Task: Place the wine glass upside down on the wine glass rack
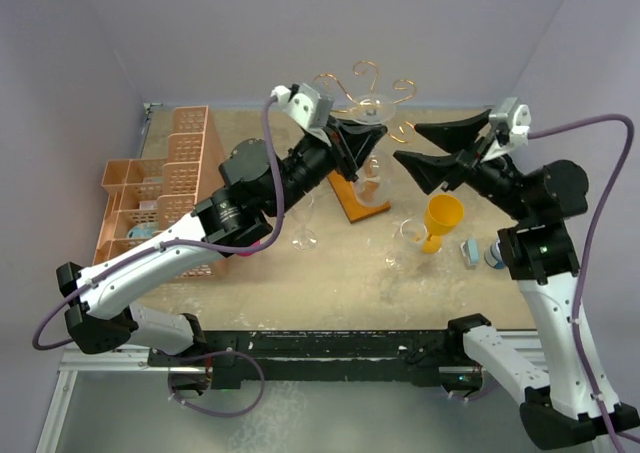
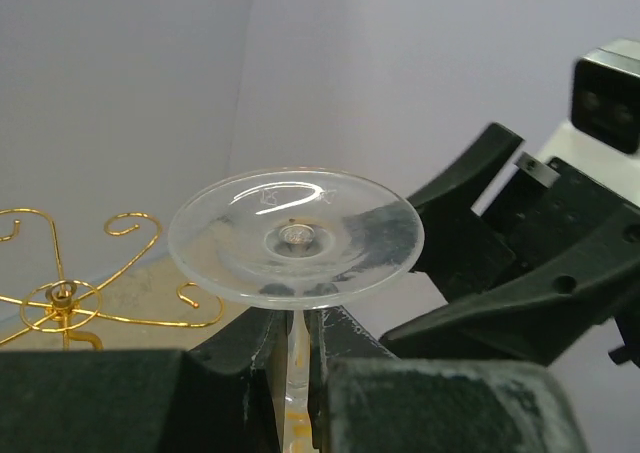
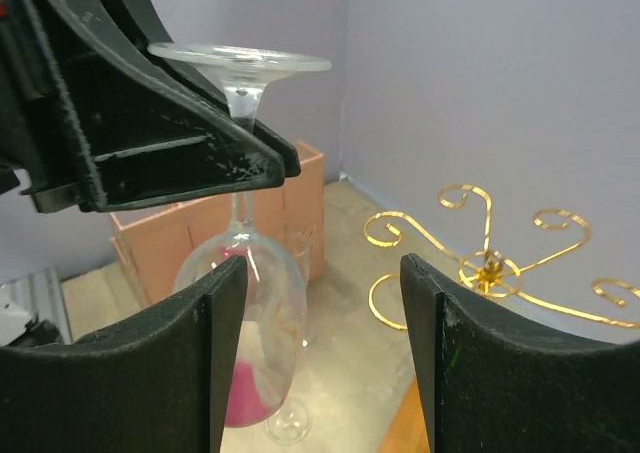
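My left gripper (image 1: 355,138) is shut on the stem of a clear wine glass (image 1: 372,183), held upside down with its round foot (image 2: 295,235) on top. The stem (image 2: 296,348) runs down between the two black fingers. In the right wrist view the bowl (image 3: 250,313) hangs below that gripper. The wine glass rack (image 1: 360,81), gold scroll wire on an orange wooden base (image 1: 352,201), stands just behind and beside the glass. Its curled arms (image 3: 490,268) are bare. My right gripper (image 1: 407,143) is open just right of the glass and holds nothing.
An orange lattice crate (image 1: 165,188) sits at the left. A clear glass (image 1: 305,223) stands upright near the left arm. A yellow goblet (image 1: 440,221), another clear glass (image 1: 408,243) and a small blue item (image 1: 470,251) lie at the right front.
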You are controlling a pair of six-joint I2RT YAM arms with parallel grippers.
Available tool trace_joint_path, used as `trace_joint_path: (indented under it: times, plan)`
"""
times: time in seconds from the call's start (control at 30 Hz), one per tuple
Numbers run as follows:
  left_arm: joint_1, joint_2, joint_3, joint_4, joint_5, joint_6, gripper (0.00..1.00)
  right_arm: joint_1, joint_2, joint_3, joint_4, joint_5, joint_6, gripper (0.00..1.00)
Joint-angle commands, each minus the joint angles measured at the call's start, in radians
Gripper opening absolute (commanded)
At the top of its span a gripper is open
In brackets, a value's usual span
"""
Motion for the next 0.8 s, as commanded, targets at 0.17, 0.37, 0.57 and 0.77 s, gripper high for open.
trace_joint_path:
  times: [0.17, 0.37, 0.57, 0.77]
  plan:
    - [0.003, -0.028, -0.014, -0.001, 0.211, 0.073, 0.0, 0.03, 0.028, -0.063, 0.097, -0.153, -0.016, 0.59]
    - [0.003, -0.011, -0.007, 0.0, 0.228, 0.067, 0.0, 0.055, 0.022, -0.102, 0.173, -0.237, -0.001, 0.54]
    - [0.003, -0.006, -0.009, 0.021, 0.289, 0.04, 0.0, 0.083, 0.042, -0.128, 0.215, -0.261, 0.008, 0.43]
    - [0.003, -0.005, -0.014, 0.037, 0.382, 0.02, 0.0, 0.104, 0.072, -0.135, 0.266, -0.294, 0.031, 0.24]
